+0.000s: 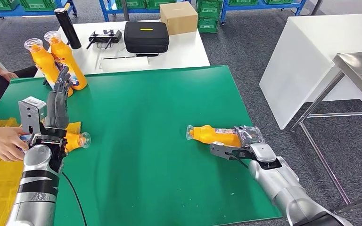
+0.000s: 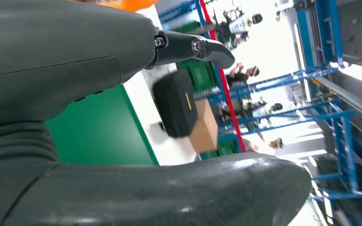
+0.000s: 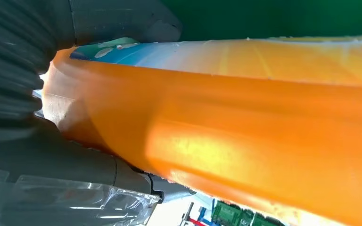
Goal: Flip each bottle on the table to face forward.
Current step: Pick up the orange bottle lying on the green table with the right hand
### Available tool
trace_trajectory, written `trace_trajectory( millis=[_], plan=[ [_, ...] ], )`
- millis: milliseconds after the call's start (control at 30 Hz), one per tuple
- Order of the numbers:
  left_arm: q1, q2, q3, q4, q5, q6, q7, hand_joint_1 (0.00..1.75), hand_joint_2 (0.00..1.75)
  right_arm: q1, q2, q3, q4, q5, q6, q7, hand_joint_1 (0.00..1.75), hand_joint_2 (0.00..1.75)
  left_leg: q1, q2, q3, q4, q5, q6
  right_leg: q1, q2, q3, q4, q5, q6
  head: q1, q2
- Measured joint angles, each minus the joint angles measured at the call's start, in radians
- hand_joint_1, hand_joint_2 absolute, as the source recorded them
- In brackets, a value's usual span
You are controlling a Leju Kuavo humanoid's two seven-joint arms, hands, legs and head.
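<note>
bottle-turning is the step in hand, judged from the grip. nearest, at about four o'clock on the green table top (image 1: 146, 141), the right hand (image 1: 238, 143) is wrapped around the base end of an orange plastic bottle with a blue-and-white label (image 1: 214, 134), which lies on its side, clear cap toward nine o'clock. in the right wrist view that bottle (image 3: 245, 117) is pressed against the palm. at eight o'clock the left hand (image 1: 56, 106) stands with fingers apart, holding nothing, high over a second orange bottle lying flat (image 1: 78, 140), beside a person's hand (image 1: 2, 141). farther, at ten o'clock, two upright orange bottles with clear caps (image 1: 59, 59) stand together. next move, as i judge it: roll the held bottle about its long axis until the label faces forward, then let go.
</note>
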Motion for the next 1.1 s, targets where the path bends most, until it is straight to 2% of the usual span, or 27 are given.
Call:
trace_trajectory(
  millis=[67, 167, 300, 433, 633, 900, 1100],
  plan=[
    [0.003, 0.0, 0.0, -0.002, 0.084, -0.069, 0.017, 0.0, 0.0, -0.012, 0.019, -0.018, 0.01, -0.053, -0.004, -0.044, 1.75, 1.75, 0.0, 0.002, -0.004, 0.0, 0.005, -0.001, 0.0, 0.002, 0.001, 0.0, 0.01, 0.001, 0.0, 0.0],
    [0.032, 0.004, 0.002, -0.002, 0.258, -0.199, 0.04, 0.0, 0.0, -0.023, 0.052, -0.059, 0.001, -0.202, 0.018, -0.147, 1.75, 1.75, 0.0, 0.004, -0.007, 0.0, 0.007, -0.003, 0.0, 0.004, -0.002, 0.0, 0.015, 0.001, 0.0, 0.0],
    [0.092, 0.007, 0.004, -0.001, 0.424, -0.293, 0.072, 0.0, 1.75, 0.002, 0.098, -0.094, -0.074, -0.355, 0.049, -0.205, 1.75, 1.75, 0.0, -0.003, -0.009, 0.0, 0.007, -0.003, 0.0, -0.001, -0.002, 0.0, 0.011, 0.001, 0.0, 0.0],
    [0.171, 0.007, -0.002, -0.012, 0.554, -0.348, 0.089, 0.0, 1.75, 0.07, 0.146, -0.089, -0.264, -0.51, 0.057, -0.21, 1.75, 1.75, 0.0, -0.007, -0.025, 0.001, 0.011, -0.003, 0.0, -0.005, -0.016, 0.002, 0.012, 0.001, -0.001, 0.0],
    [0.246, 0.005, -0.047, -0.045, 0.551, -0.33, 0.07, 0.0, 1.75, 0.12, 0.179, 0.004, -0.53, -0.611, 0.021, -0.143, 1.75, 1.75, 0.0, -0.019, -0.043, 0.002, 0.015, -0.003, -0.001, -0.018, -0.031, 0.003, 0.012, 0.001, -0.001, 0.0],
    [0.267, 0.006, -0.061, -0.062, 0.548, -0.324, 0.066, 0.0, 1.75, 0.137, 0.178, 0.059, -0.631, -0.648, 0.003, -0.164, 1.75, 1.75, -0.002, -0.022, -0.05, 0.002, 0.015, -0.003, -0.004, -0.022, -0.037, 0.003, 0.011, 0.001, -0.001, 0.0],
    [0.268, 0.005, -0.099, -0.078, 0.506, -0.319, 0.051, 0.0, 1.75, 0.11, 0.227, 0.115, -0.65, -0.701, 0.013, -0.147, 1.75, 1.75, -0.002, -0.022, -0.051, 0.002, 0.015, -0.003, -0.003, -0.022, -0.038, 0.003, 0.011, 0.001, -0.001, 0.0]
  ],
)
